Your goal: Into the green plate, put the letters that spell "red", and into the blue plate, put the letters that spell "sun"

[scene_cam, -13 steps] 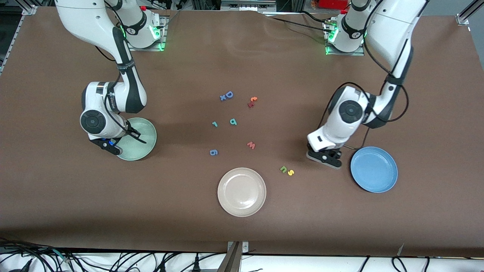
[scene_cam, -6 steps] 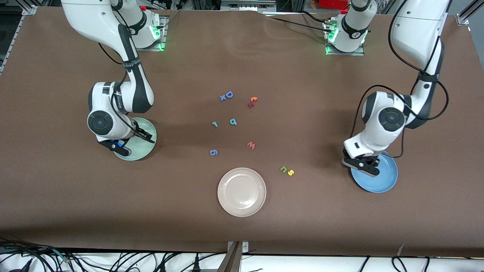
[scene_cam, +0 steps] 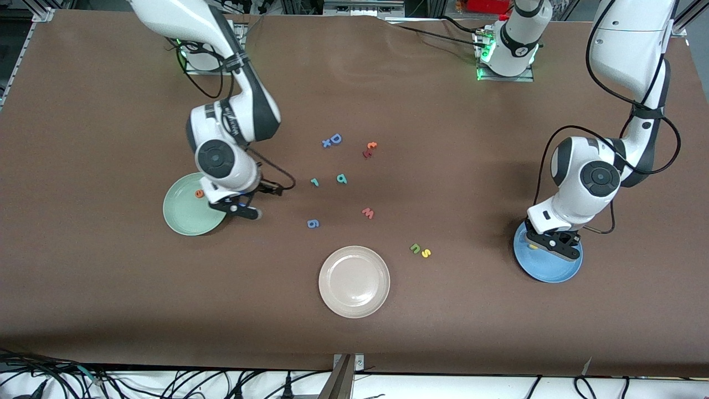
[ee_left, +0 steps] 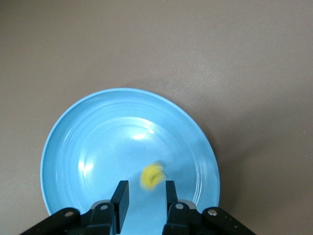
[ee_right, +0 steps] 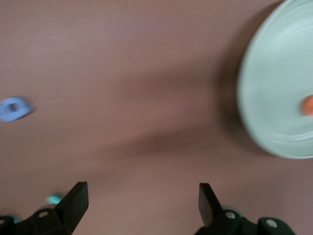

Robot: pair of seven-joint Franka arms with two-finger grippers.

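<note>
Left pincer (ee_left: 145, 196) narrowly parted over blue plate (ee_left: 88, 147), yellow letter (ee_left: 152, 176) loose, right pincer (ee_right: 142, 203) wide, empty.

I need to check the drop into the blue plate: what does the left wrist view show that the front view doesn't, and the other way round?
Better seen in the left wrist view: a yellow letter just past the left claw's parted fingers, over the blue plate.

Only the front view: the orange "e" in the green plate, the right claw beside that plate, the loose letters and the beige plate.

Both: the blue plate and the left claw over it.
</note>
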